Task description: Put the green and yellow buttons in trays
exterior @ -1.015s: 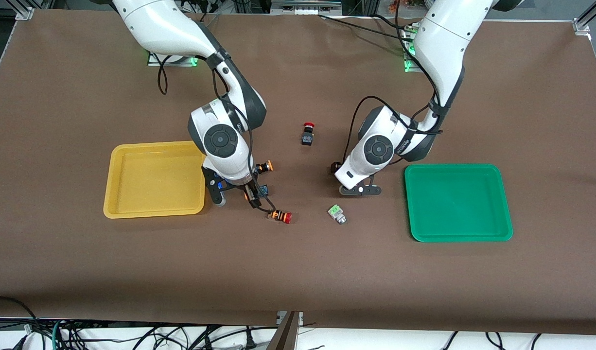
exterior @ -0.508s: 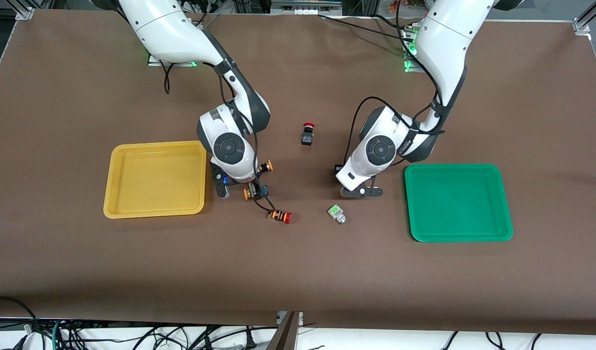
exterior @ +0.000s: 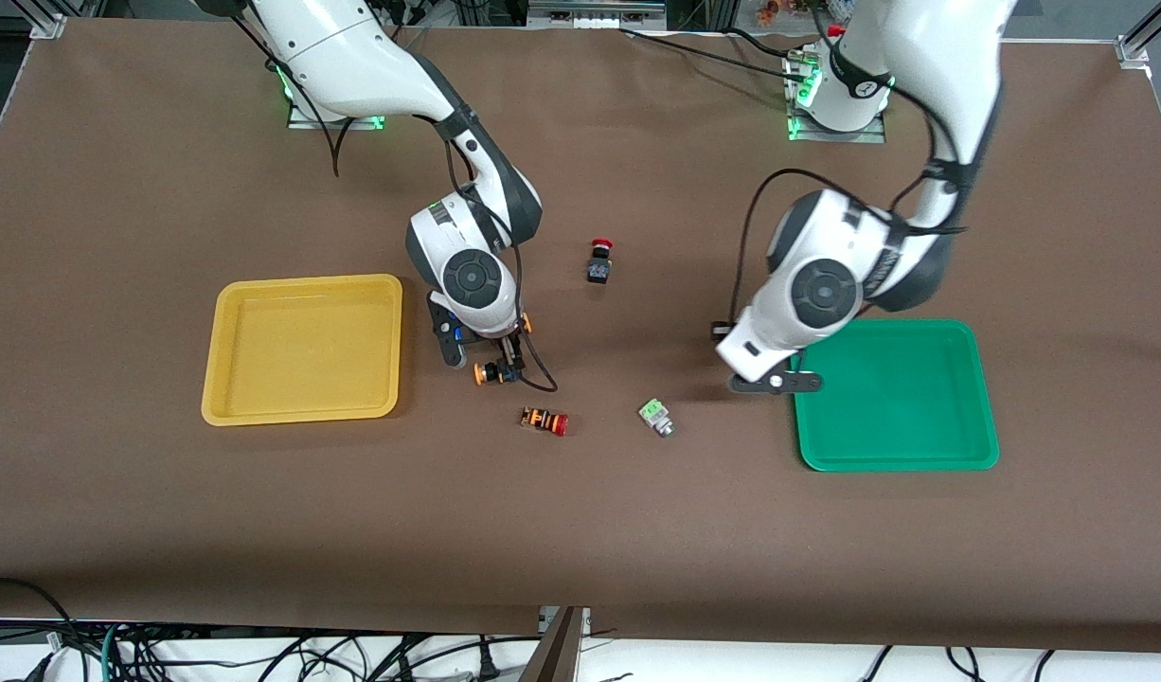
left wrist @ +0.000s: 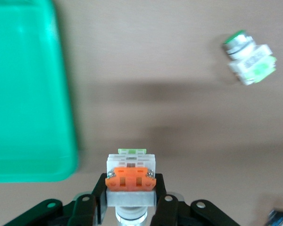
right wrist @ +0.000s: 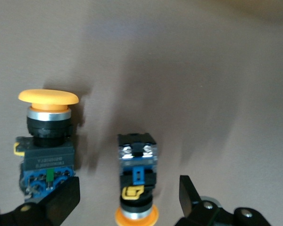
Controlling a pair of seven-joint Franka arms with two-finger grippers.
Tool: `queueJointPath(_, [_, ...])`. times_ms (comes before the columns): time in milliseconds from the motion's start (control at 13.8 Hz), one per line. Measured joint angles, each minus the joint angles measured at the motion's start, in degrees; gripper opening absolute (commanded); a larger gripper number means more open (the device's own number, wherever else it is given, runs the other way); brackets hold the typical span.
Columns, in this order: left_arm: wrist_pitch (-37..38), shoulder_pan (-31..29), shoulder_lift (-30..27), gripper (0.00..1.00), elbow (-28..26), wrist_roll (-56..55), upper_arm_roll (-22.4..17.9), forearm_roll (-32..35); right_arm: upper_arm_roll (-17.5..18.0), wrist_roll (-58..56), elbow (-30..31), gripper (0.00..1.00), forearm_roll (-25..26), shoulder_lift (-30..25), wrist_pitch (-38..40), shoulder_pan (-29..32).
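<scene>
Left tool (left wrist: 130, 214) clamps the orange-faced button (left wrist: 130, 178) over the table beside the green tray (exterior: 893, 395); right tool (right wrist: 127, 197), fingers spread, straddles a yellow-capped button (right wrist: 137, 183) beside the red-capped switch (exterior: 544, 421).

A black switch with a red mushroom cap (exterior: 599, 262) stands just above the frame's centre on the brown table (exterior: 164, 530). Lower, near the middle, an orange-striped switch with a red cap (exterior: 544, 421) lies on its side. Cables (exterior: 287, 658) tangle along the bottom edge.
</scene>
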State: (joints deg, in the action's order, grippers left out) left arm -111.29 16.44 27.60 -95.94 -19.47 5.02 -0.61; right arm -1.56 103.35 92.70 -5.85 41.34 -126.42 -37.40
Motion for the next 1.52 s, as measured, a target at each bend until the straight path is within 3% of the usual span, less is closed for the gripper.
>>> queueJointPath(73, [2.5, -2.0, -0.4, 0.10, 1.4, 3.8, -0.1, 0.8, 0.0, 0.0, 0.5, 0.94, 0.0, 0.0, 0.0, -0.2])
queueJointPath(363, [4.5, -10.4, -0.3, 0.12, 2.7, 22.9, -0.4, 1.2, 0.1, 0.0, 2.1, 0.76, 0.0, 0.0, -0.2, -1.1])
queueJointPath(435, [4.5, -12.3, 0.1, 0.12, 2.7, 27.7, -0.4, 1.2, 0.1, 0.0, 2.2, 0.66, 0.0, 0.0, -0.3, -1.3])
queueJointPath(725, [2.2, -15.6, 6.1, 0.20, 2.5, 37.4, -0.3, 1.2, 0.0, 0.0, 2.3, 0.07, 0.0, 0.0, -1.7, -2.2])
queueJointPath(798, [0.9, -15.5, 8.0, 0.24, 2.4, 37.7, 0.0, 1.2, 0.0, -0.1, 2.3, 0.00, 0.0, -0.1, -2.2, -2.2])
queueJointPath(943, [-0.3, -15.3, 10.4, 0.44, 2.5, 37.8, 0.5, 1.2, -0.1, -0.1, 2.3, 0.00, 0.0, -0.1, -2.4, -2.2])
queueJointPath(1015, [-0.4, -15.1, 10.7, 0.99, 2.5, 37.8, 0.6, 1.2, -0.1, -0.1, 2.2, 0.00, 0.0, -0.3, -2.5, -2.2])
queueJointPath(1305, [-0.4, -15.0, 10.7, 1.00, 3.0, 37.8, 0.6, 1.2, -0.5, -1.7, 1.7, 0.00, 0.0, -2.5, -1.5, -1.7])
queueJointPath(1523, [-0.3, -14.8, 9.7, 1.00, 4.9, 37.8, 1.2, 1.2, -0.9, -10.9, 1.5, 0.00, 0.0, -7.1, 5.6, -0.1])
